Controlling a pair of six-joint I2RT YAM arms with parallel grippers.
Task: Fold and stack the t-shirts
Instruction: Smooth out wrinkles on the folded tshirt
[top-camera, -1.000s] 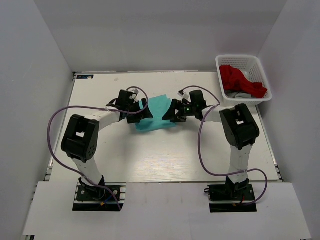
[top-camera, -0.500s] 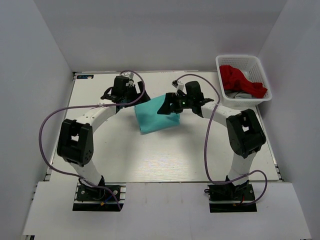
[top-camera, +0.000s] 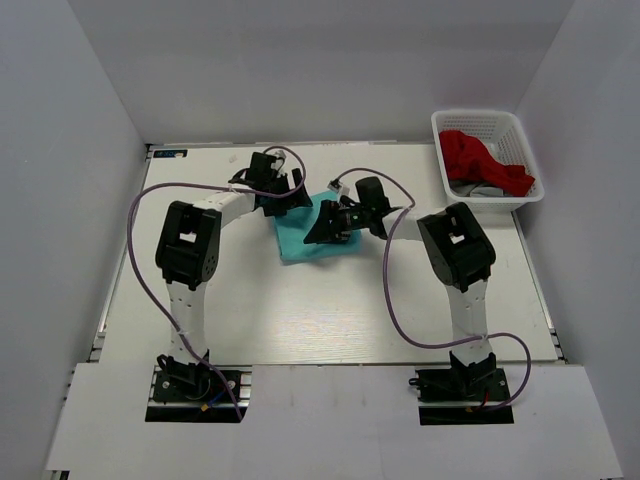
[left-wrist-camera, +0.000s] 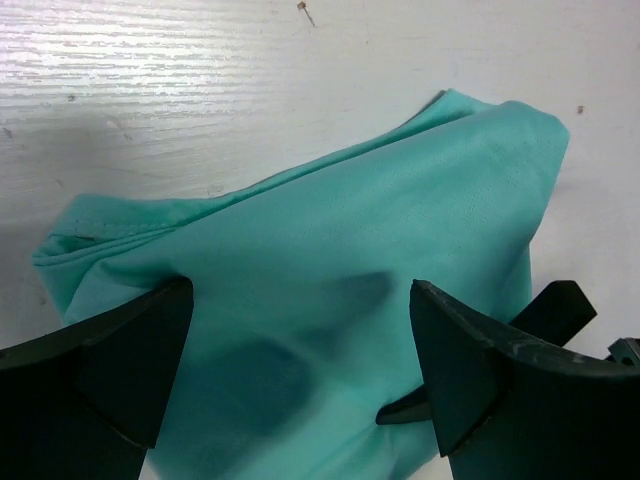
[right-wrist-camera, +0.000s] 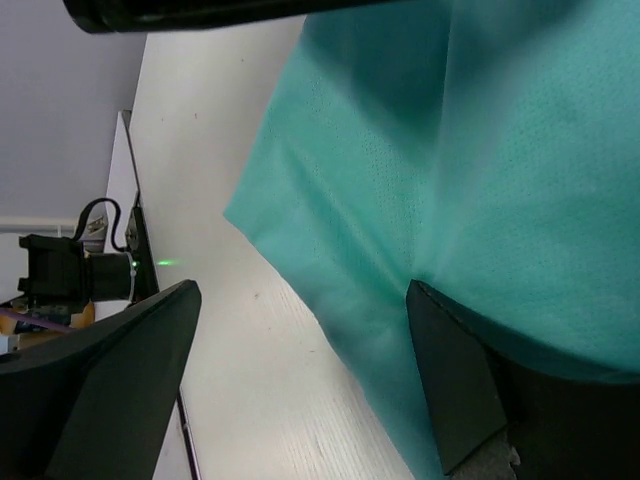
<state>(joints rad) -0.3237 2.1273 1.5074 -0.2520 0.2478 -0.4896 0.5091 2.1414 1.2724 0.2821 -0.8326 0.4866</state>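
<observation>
A folded teal t-shirt (top-camera: 298, 244) lies on the white table behind the middle. My left gripper (top-camera: 290, 200) is open at its far left corner; in the left wrist view (left-wrist-camera: 300, 370) its fingers (left-wrist-camera: 110, 360) straddle the teal t-shirt (left-wrist-camera: 350, 220) without closing on it. My right gripper (top-camera: 320, 232) is open over the shirt's right part; in the right wrist view (right-wrist-camera: 300, 380) the teal t-shirt (right-wrist-camera: 480, 150) lies by the right finger (right-wrist-camera: 470, 390). A red t-shirt (top-camera: 480, 158) lies in the basket.
A white basket (top-camera: 438, 140) stands at the back right, with a grey cloth (top-camera: 482, 190) under the red shirt. Purple cables loop beside both arms. Grey walls close in the table on three sides.
Both grippers have moved onto the teal shirt: the left swung right to its far corner, the right came left and nearer over it. The shirt still lies in a fold of about the same size.
</observation>
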